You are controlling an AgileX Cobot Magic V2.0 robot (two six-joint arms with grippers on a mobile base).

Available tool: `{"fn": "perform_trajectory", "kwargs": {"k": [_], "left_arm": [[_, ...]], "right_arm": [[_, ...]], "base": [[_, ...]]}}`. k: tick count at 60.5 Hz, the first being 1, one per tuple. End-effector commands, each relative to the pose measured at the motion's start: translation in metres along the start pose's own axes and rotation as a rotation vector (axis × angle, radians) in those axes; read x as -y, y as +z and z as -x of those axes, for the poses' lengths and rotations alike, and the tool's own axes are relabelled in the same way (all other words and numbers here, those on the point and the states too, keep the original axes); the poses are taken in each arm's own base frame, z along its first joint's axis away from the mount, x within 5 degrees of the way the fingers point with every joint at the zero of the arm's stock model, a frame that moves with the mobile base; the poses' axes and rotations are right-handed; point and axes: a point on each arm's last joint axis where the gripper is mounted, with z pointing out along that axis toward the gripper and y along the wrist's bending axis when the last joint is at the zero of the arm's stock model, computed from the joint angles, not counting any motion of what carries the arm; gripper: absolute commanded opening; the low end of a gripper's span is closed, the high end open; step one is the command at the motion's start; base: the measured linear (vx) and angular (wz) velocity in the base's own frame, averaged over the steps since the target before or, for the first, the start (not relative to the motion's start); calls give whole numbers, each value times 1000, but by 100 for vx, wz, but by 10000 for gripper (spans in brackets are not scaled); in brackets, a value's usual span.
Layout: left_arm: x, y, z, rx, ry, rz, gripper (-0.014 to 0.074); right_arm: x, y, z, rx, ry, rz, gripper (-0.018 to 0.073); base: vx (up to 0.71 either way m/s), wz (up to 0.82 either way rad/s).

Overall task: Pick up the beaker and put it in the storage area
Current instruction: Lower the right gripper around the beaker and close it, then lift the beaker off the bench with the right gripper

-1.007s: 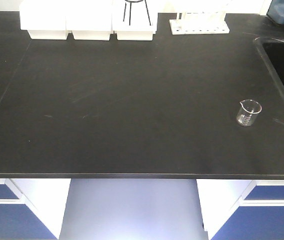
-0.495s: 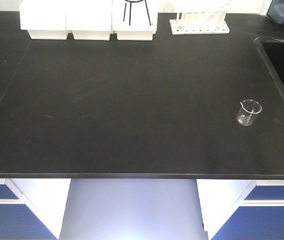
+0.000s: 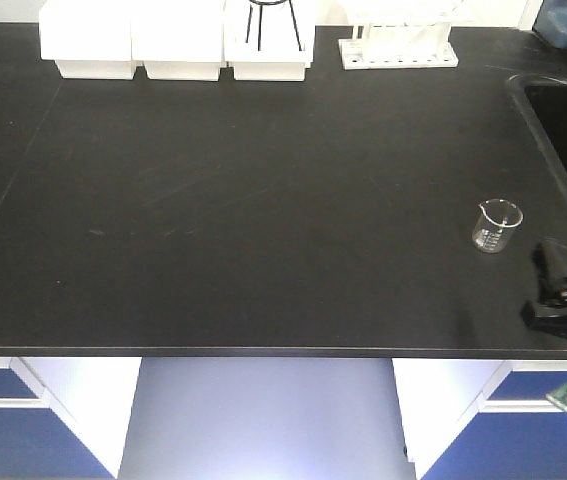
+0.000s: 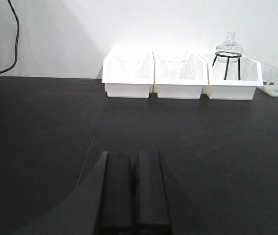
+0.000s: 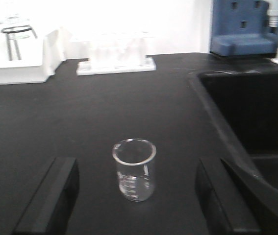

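Right wrist view centres the one beaker (image 5: 134, 170), upright on the worktop (image 5: 80, 122), untouched. One right gripper (image 3: 561, 288), jaws spread, sits near it at the front view's lower right; one left gripper (image 4: 134, 191) has jaws pressed together. Nothing is done: grasping, carrying and placing are left. Upper frame: three white bins (image 4: 180, 91), one rack (image 5: 115, 58); right edge: one sink (image 5: 266, 112).

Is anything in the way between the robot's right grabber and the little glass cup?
No. Only bare black benchtop lies between the open right end effector and the beaker; nothing visible blocks it.
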Motion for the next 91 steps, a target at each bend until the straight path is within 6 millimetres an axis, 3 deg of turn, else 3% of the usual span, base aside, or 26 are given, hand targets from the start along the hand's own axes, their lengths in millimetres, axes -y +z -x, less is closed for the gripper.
{"fn": "perform_trajectory", "kwargs": {"k": [1, 21, 54, 55, 76, 85, 91], "left_arm": [[2, 0, 1, 73, -11, -28, -8], [2, 0, 1, 73, -11, -28, -8], [2, 0, 1, 73, -11, -28, -8], [2, 0, 1, 73, -11, -28, -8], [2, 0, 1, 73, -11, -28, -8], [2, 0, 1, 73, -11, -28, -8], [2, 0, 1, 73, -11, -28, -8]], "right_arm": [[-3, 8, 4, 115, -7, 48, 538], [0, 41, -37, -83, 13, 47, 538], [3, 113, -36, -8, 4, 67, 538], [4, 124, -38, 0, 3, 67, 538], [6, 161, -42, 43, -1, 70, 528], [7, 169, -38, 70, -4, 71, 423], [7, 171, -37, 76, -4, 68, 227]], "base": [[0, 0], [0, 0], [0, 0], [0, 0], [0, 0], [0, 0], [0, 0]]}}
